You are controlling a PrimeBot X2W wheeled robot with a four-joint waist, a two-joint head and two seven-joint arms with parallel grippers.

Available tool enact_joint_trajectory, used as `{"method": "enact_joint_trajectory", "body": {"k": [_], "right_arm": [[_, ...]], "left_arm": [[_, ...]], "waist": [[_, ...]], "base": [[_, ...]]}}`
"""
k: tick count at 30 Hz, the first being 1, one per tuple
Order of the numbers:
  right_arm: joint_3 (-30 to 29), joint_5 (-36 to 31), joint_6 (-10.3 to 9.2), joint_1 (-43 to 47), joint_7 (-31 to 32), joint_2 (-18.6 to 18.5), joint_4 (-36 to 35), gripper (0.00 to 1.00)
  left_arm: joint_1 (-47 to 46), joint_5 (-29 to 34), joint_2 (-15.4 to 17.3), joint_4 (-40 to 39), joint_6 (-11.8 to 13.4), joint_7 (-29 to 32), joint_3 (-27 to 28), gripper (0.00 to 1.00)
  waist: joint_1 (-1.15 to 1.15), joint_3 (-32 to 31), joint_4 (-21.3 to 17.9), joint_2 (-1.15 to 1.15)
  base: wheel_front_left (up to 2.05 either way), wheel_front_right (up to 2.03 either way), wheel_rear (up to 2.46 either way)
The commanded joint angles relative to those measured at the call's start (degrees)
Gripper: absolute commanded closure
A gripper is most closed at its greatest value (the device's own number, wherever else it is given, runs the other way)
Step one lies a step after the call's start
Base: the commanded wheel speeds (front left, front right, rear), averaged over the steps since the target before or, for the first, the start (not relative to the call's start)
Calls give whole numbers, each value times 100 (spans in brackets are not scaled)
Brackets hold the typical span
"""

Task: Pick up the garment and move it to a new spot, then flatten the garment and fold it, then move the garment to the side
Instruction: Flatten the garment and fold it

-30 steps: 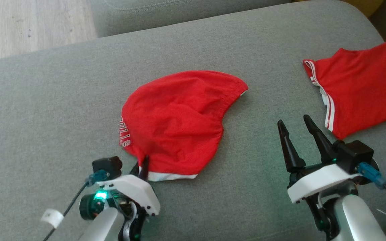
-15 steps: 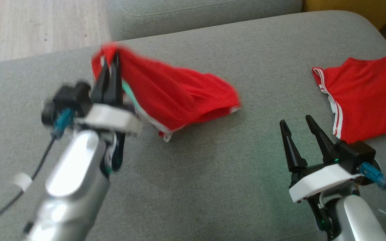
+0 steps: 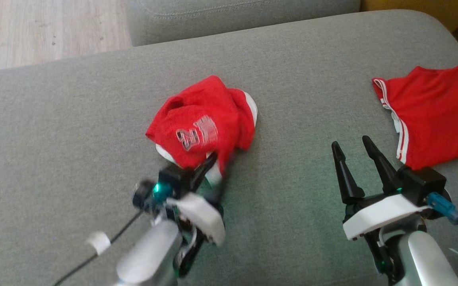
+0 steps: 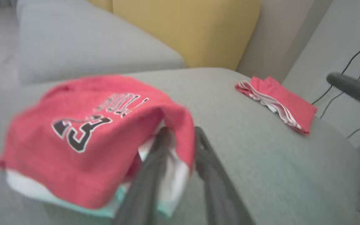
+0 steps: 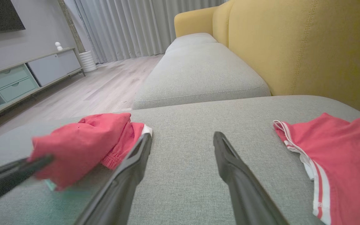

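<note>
Two grippers: left gripper (image 3: 213,170) sits at the near hem of the garment (image 3: 201,123), fingers part-way apart around cloth; I cannot tell if it grips. Right gripper (image 3: 350,143) hangs wide apart, empty.
Garment: bunched mid-cushion (image 3: 74,119), number up.
Flattening: I'd pinch opposite hem corners and pull outward, low, clear of the striped red cloth (image 3: 435,115).

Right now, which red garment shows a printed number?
The crumpled red garment mid-cushion, at the left end effector, shows 23; the flat red garment at far right shows only white side stripes.
</note>
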Motion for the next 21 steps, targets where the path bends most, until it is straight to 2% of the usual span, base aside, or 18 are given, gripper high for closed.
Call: {"method": "enact_joint_trajectory", "body": {"k": [1, 6, 9, 15, 21], "right_arm": [[103, 2, 39, -198, -30, 9, -221, 0], [29, -27, 39, -169, -9, -5, -246, 0], [7, -50, 39, -131, 14, 2, -274, 0], [10, -53, 39, -57, 45, 14, -280, 0], [148, -70, 39, -32, 96, -5, -265, 0]], "left_arm": [[-266, -76, 15, -161, -21, -33, 183, 0], [58, -492, -54, -288, -99, -125, 227, 0], [234, -610, 81, -601, -29, -347, 434, 0], [674, -526, 725, -1391, 406, -760, 1064, 0], [1255, -350, 1404, -1862, 876, -878, 1872, 0]], "waist": [[0, -3, 7, 0], [0, -48, 100, 0], [0, -90, 182, 0], [0, -230, 313, 0], [0, -332, 360, 0]], "base": [[0, 0, 0], [0, 0, 0], [0, 0, 0], [0, 0, 0], [0, 0, 0]]}}
